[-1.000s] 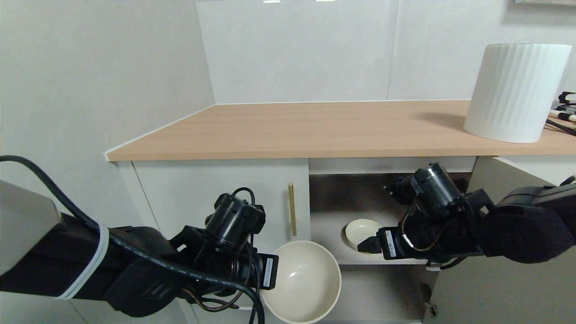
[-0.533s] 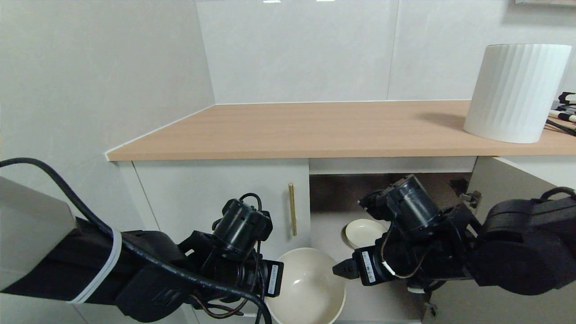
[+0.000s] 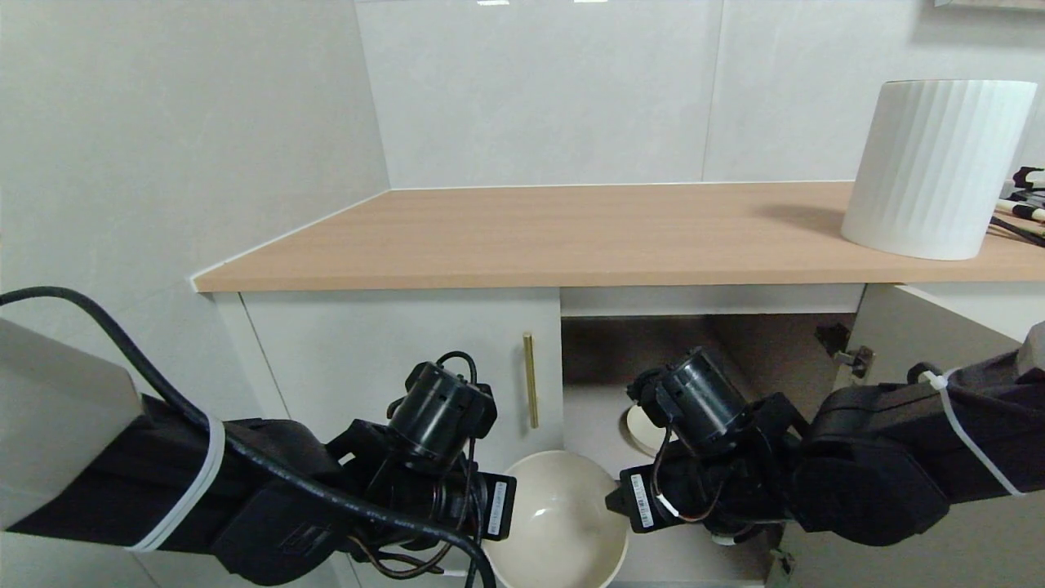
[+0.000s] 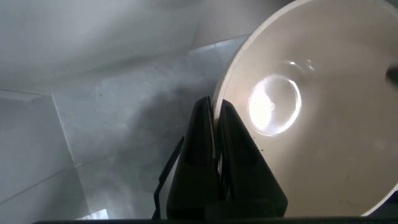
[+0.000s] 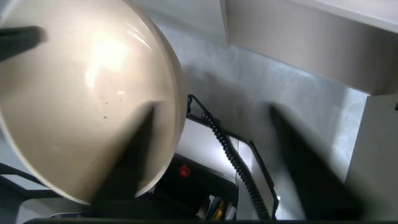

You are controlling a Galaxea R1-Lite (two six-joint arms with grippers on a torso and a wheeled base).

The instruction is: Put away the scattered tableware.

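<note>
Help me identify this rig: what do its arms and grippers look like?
Both black, with cylindrical wrist housings. The left arm has a white band and thick black cable; the right arm a white tie. The left gripper and right gripper bear white labels.

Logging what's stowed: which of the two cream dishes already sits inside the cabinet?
The small dish on the cabinet shelf, partly hidden by the right arm. The large bowl is outside, its rim pinched by the left gripper.

Left gripper [image 4: 215, 112] is clamped on the rim of a cream bowl [image 4: 323, 143], one finger inside, one outside, above grey floor tiles [image 4: 99, 130].
</note>
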